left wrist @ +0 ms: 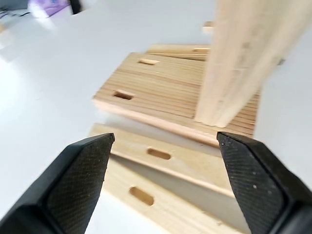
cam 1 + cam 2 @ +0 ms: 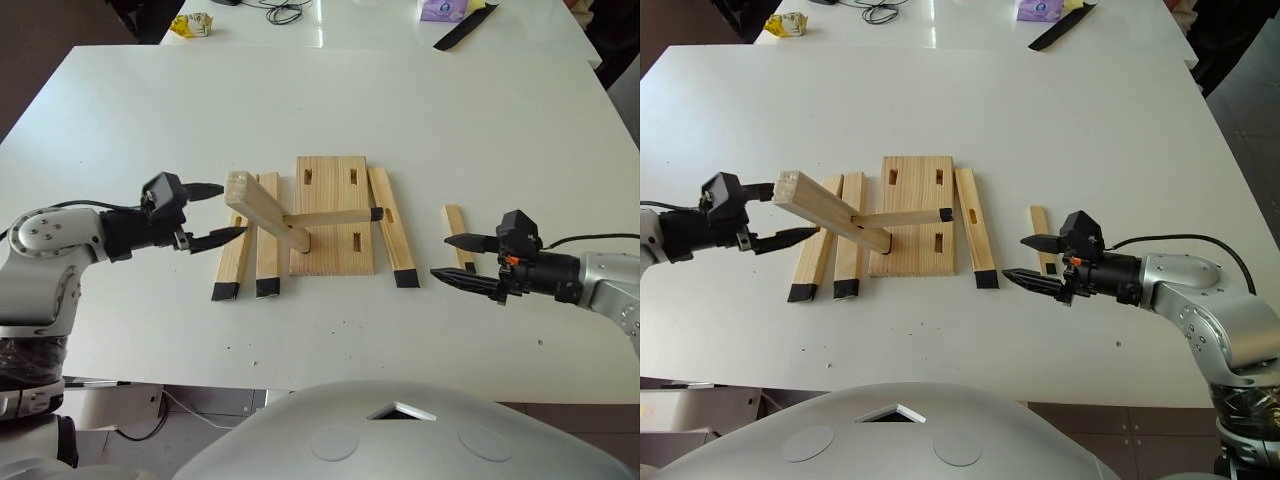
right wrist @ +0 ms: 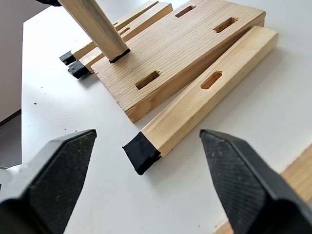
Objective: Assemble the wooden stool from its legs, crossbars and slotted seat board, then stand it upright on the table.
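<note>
Wooden leg (image 2: 268,212) in seat board (image 2: 332,192) slot

White table (image 2: 480,110), slotted seat board (image 2: 330,185) lying flat, legs (image 2: 267,260) flanking it, short crossbar (image 2: 456,228) apart

Seat board (image 2: 340,190) and legs (image 2: 392,225): pale bare wood, visible grain; leg caps (image 2: 407,279) matt black; tabletop (image 2: 480,130) smooth, faintly glossy white.

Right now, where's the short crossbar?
Head views: the short crossbar lies flat on the table on the robot's right, between the black-tipped leg beside the seat board and the right gripper.
</note>
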`<state>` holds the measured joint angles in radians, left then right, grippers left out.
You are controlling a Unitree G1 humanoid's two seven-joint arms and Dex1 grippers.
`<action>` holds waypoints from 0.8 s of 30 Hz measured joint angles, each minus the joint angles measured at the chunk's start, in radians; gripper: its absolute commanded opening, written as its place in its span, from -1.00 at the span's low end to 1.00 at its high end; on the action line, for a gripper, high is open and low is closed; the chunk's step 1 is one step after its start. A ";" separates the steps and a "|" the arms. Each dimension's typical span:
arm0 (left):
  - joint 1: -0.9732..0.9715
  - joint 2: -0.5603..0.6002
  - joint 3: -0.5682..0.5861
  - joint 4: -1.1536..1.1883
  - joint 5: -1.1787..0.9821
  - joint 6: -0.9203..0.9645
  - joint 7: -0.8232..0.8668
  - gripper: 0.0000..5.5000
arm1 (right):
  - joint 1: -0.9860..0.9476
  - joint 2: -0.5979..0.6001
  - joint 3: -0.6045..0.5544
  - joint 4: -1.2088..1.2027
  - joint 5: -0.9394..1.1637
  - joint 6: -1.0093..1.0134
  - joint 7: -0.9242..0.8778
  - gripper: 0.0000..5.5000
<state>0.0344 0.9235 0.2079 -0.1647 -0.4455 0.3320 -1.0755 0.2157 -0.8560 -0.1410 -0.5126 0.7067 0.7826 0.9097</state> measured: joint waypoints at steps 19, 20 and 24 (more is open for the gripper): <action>-0.045 -0.165 0.126 -0.427 -0.269 1.246 0.514 0.42 | 0.206 0.029 -0.140 -0.128 0.038 0.009 -0.061 0.42; -0.053 -0.187 0.126 -0.442 -0.279 1.260 0.524 0.42 | 0.206 0.029 -0.139 -0.129 0.038 0.009 -0.062 0.42; -0.048 -0.208 0.118 -0.465 -0.287 1.271 0.566 0.42 | 0.206 0.032 -0.134 -0.134 0.038 0.009 -0.069 0.42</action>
<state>-0.0140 0.7156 0.3256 -0.6293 -0.7330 1.6032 -0.5095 0.4220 -0.8238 -0.2753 -0.6469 0.7444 0.7915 0.8410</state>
